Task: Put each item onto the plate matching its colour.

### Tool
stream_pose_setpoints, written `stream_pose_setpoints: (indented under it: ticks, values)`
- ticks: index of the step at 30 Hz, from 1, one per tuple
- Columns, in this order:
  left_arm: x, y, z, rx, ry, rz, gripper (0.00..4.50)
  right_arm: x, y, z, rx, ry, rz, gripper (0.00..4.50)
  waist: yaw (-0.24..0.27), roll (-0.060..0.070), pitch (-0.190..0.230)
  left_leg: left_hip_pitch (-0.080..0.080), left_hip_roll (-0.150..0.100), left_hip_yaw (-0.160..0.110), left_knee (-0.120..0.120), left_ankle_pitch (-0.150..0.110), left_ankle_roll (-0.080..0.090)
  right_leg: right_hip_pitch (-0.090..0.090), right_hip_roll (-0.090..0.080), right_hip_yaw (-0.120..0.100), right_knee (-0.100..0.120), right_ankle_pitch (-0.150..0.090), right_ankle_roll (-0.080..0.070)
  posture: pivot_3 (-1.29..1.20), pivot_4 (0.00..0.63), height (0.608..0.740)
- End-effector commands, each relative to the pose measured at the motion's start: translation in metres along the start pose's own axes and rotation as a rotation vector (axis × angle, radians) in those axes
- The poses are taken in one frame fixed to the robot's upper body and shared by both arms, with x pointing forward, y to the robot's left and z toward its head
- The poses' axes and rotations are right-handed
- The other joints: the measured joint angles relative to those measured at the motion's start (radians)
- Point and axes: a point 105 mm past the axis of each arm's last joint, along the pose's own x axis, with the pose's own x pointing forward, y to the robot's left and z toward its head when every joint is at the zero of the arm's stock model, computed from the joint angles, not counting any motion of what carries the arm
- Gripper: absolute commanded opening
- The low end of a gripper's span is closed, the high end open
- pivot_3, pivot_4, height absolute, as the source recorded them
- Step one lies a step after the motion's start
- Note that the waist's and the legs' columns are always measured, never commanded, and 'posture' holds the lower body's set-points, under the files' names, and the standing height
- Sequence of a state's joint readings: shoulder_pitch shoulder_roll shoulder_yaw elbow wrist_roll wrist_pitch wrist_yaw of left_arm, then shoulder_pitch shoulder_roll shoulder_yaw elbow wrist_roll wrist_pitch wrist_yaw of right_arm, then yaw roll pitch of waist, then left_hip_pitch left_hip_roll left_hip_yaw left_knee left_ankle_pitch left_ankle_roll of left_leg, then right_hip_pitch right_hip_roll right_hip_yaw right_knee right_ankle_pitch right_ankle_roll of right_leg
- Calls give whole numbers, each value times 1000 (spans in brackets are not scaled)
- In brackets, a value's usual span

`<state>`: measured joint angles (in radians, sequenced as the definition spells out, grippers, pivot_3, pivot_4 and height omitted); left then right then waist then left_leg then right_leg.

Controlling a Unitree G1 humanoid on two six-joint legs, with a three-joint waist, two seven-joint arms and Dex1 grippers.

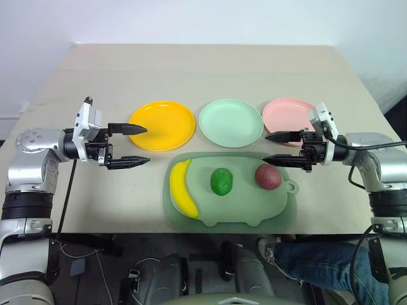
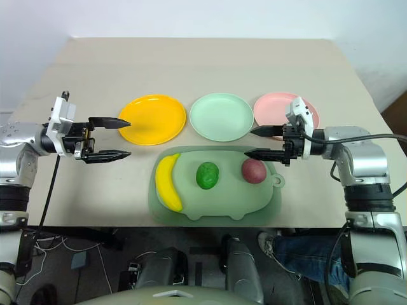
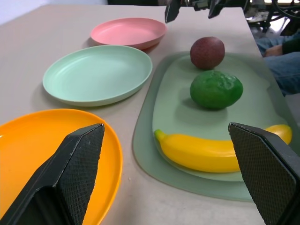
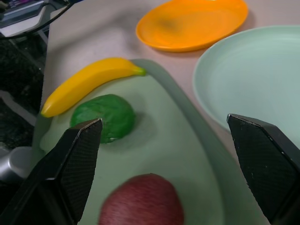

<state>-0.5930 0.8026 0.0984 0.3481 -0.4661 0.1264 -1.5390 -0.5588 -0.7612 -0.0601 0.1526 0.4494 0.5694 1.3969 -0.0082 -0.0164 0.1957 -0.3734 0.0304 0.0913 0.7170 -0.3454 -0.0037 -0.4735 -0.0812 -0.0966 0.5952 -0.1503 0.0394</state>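
Three small toy foods lie on the large pale-green plastic board with a tab, which sits at the near edge of the beige tabletop. On that board the curved yellow banana lies at its left end, the round bumpy green fruit sits in its middle, and the round dark-red fruit rests at its right end, next to the tab. All three are apart from one another.

Just beyond the board stands a row of round plastic plates (none touching the board as far as can be seen): the yellow-orange plate past its left end, the pale mint-green plate past its middle, and the pink plate past its right end. No plate carries a toy.

The left gripper hovers to the left of the board, near the yellow-orange plate's rim, its jaws spread wide and holding nothing. The right gripper hangs over the board's right end, beside the dark-red fruit, its jaws likewise wide apart and empty.
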Motion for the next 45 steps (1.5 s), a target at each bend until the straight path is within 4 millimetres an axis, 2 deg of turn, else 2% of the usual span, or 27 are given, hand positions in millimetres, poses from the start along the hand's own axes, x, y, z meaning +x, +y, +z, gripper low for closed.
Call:
stream_pose_setpoints:
  ticks: [1,2,4,6,18,43,45]
  values:
    - [-3,2,9,36,-4,3,4440,5,14,1,-8,-22,34,4500,1,0,0,0,0,0,0,0,0,0,0,0,0,0,0,0,150,740]
    - [-3,2,10,36,-8,2,4440,8,18,-2,-2,-16,47,4500,0,0,0,0,0,0,1,0,0,0,0,0,0,0,0,0,150,740]
    - [-3,3,10,37,-5,3,4440,10,29,-24,-18,80,79,4500,1,0,0,0,0,0,1,0,0,0,0,0,0,0,0,0,150,740]
    - [-3,3,10,34,-4,0,4440,11,29,-33,-4,99,73,4500,1,0,0,0,0,-1,1,0,1,0,0,0,0,0,0,0,150,740]
    - [-5,2,11,33,5,-6,4440,19,18,-24,-41,60,32,4500,0,-2,-1,1,0,-1,1,-1,2,1,0,0,0,0,0,0,150,740]
    - [-8,1,16,43,4,-4,4440,18,15,-51,-74,185,61,4500,0,-2,-1,1,0,-1,1,-1,1,1,0,0,0,0,0,0,150,740]
    - [-7,0,17,45,3,-8,4440,19,14,-60,-98,222,53,4500,0,-2,-1,1,0,-1,1,-1,1,1,0,0,0,0,0,0,150,740]
